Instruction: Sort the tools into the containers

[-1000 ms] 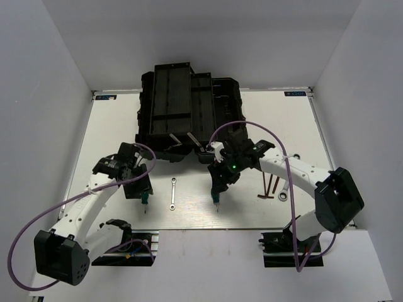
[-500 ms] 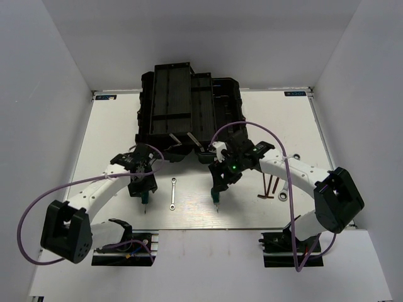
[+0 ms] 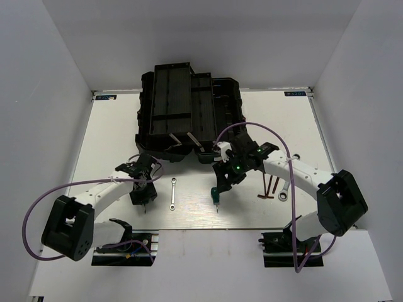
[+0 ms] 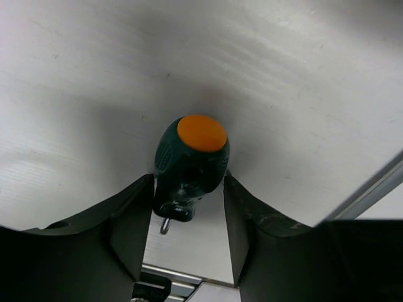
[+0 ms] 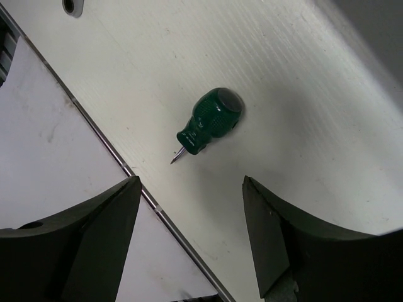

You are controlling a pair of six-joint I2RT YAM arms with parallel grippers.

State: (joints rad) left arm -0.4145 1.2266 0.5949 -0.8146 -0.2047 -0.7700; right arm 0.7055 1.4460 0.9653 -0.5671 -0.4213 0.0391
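A stubby green screwdriver (image 4: 191, 157) with an orange end cap lies between my left gripper's (image 4: 189, 180) fingertips, and both jaws are closing around its handle. From above, the left gripper (image 3: 143, 194) hides that tool near the table's front edge. The other green screwdriver (image 5: 211, 123) lies flat on the table, ahead of my open right gripper (image 5: 191, 182), which holds nothing. The top view shows that screwdriver (image 3: 216, 194) just below the right gripper (image 3: 222, 182). The small silver wrench (image 3: 172, 193) lies between the arms. The black toolbox (image 3: 189, 113) stands open at the back.
Dark reddish hex keys (image 3: 271, 187) and a larger silver wrench (image 3: 284, 194) lie to the right of the right gripper. The table's front rail (image 5: 119, 160) runs close to the right screwdriver's tip. White walls enclose the table.
My left gripper has moved down onto its screwdriver, and its jaws are closing around the handle. My right gripper has moved slightly right, uncovering more of the other screwdriver.
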